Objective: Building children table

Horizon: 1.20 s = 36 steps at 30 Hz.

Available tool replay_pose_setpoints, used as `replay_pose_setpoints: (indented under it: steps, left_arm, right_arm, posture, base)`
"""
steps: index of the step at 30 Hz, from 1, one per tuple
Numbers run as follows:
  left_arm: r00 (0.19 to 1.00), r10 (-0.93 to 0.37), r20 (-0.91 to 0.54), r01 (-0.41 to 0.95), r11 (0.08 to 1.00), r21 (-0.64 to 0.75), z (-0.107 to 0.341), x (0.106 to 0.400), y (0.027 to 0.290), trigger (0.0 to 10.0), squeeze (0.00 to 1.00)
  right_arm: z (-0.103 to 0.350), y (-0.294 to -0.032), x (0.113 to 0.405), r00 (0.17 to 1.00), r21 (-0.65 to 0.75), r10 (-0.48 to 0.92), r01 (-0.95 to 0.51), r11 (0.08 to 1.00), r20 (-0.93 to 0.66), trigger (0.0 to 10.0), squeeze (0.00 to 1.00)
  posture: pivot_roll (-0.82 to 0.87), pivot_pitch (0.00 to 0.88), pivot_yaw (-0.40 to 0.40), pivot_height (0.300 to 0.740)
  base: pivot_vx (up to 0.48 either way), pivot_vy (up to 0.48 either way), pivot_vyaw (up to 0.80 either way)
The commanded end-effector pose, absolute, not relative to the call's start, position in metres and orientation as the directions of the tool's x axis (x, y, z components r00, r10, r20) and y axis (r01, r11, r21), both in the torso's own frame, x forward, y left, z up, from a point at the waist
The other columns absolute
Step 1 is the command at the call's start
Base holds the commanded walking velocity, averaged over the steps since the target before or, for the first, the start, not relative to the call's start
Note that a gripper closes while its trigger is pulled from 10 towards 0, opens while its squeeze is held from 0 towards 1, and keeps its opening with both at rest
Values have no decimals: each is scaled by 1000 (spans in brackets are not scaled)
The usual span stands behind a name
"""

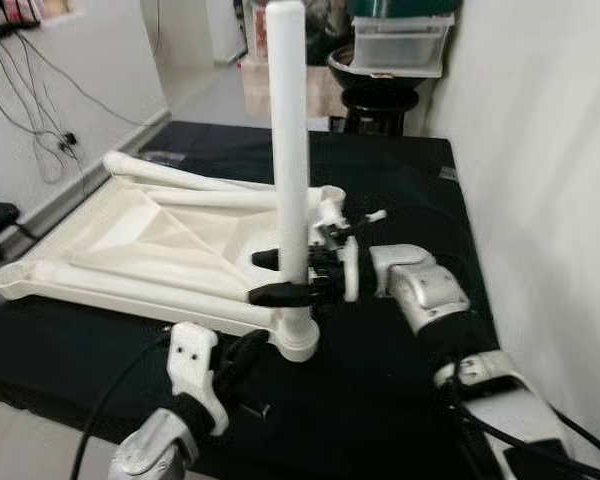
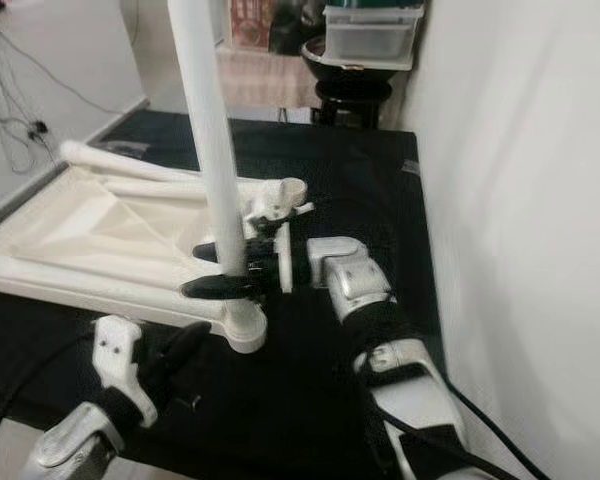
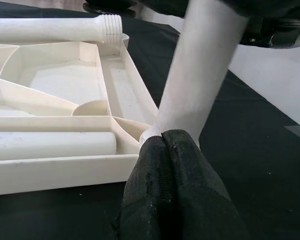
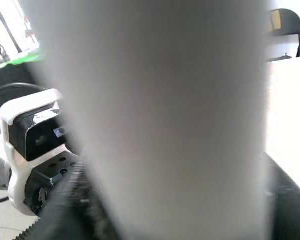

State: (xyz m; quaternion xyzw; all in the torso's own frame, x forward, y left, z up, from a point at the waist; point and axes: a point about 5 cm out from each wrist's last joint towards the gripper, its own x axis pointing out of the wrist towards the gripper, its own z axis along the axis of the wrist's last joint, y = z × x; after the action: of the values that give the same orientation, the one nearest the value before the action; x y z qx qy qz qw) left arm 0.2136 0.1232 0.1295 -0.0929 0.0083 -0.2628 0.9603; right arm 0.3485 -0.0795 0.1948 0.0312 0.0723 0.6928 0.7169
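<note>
Black matting point(image 1: 400, 190) carries the upturned tabletop point(image 1: 130, 235); right gripper point(image 1: 280, 277) pinches the upright leg point(image 1: 288, 140), left gripper point(image 3: 165, 150) pressed together.

Right gripper point(image 1: 285, 277) reaches leftward, fingers clamped around something. Left gripper point(image 3: 165, 142) low, nearly level; fingers apparently pressed together.
</note>
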Motion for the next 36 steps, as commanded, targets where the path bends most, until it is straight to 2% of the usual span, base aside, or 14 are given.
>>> replay_pose_setpoints:
  steps: [1,6,9,10,11,12,13,17,21,27,28,31,32,36]
  left_arm:
    - [863,-505,7,496,847,-193,125,213,125,10000,0]
    - [863,-505,8,497,846,-194,125,212,125,10000,0]
    - [862,-506,8,498,845,-196,125,212,124,10000,0]
    - [862,-506,8,498,845,-195,125,212,125,10000,0]
    - [863,-505,7,497,846,-192,126,211,125,10000,0]
    - [863,-505,6,497,847,-190,126,210,126,10000,0]
    - [865,-503,6,495,849,-187,127,210,127,10000,0]
    - [865,-501,8,494,850,-184,127,211,128,10000,0]
    - [839,-544,-4,533,823,-197,125,212,125,10000,0]
    - [827,-562,-6,551,813,-190,126,212,123,10000,0]
    - [836,-549,-2,539,821,-190,126,212,123,10000,0]
    - [846,-534,3,525,830,-190,126,212,123,10000,0]
    - [850,-527,5,519,834,-188,126,213,124,10000,0]
    - [851,-526,6,517,835,-188,126,213,124,10000,0]
  right_arm:
    - [191,-77,346,-5,165,999,-986,4,-53,0,0]
    - [185,-83,346,22,156,998,-987,30,-52,0,0]
    - [174,-90,342,102,138,992,-984,112,-77,0,0]
    - [160,-91,336,211,145,969,-963,229,-126,0,0]
    - [141,-91,336,538,122,812,-812,571,-225,0,0]
    - [130,-97,334,733,75,615,-623,778,-292,0,0]
    - [122,-106,327,852,85,402,-397,914,-336,0,0]
    - [116,-98,303,802,133,486,-471,872,-348,0,0]
    - [134,-102,318,734,79,604,-613,786,-311,0,0]
    - [132,-99,318,740,74,591,-602,795,-322,0,0]
    - [136,-91,318,704,99,638,-644,759,-313,10000,1000]
    - [145,-81,317,614,92,737,-747,658,-284,10000,1000]
    - [159,-82,324,541,77,816,-822,564,-202,10000,1000]
    - [169,-87,330,477,57,867,-871,488,-143,10000,922]
  posture:
    - [15,42,16,740]
    - [13,48,16,740]
    - [13,50,16,740]
    - [15,57,8,740]
    - [29,57,-1,740]
    - [29,57,-1,740]
    - [22,71,-2,740]
    - [17,78,10,740]
    - [5,69,9,740]
    - [4,64,11,740]
    - [10,61,9,740]
    - [13,60,7,740]
    - [17,57,6,740]
    - [16,50,8,740]
  base:
    - [0,0,0]
    - [0,0,0]
    - [0,0,0]
    - [0,0,0]
    - [0,0,0]
    - [0,0,0]
    - [0,0,0]
    - [0,0,0]
    - [0,0,0]
    - [0,0,0]
    - [0,0,0]
    - [0,0,0]
    - [0,0,0]
    - [0,0,0]
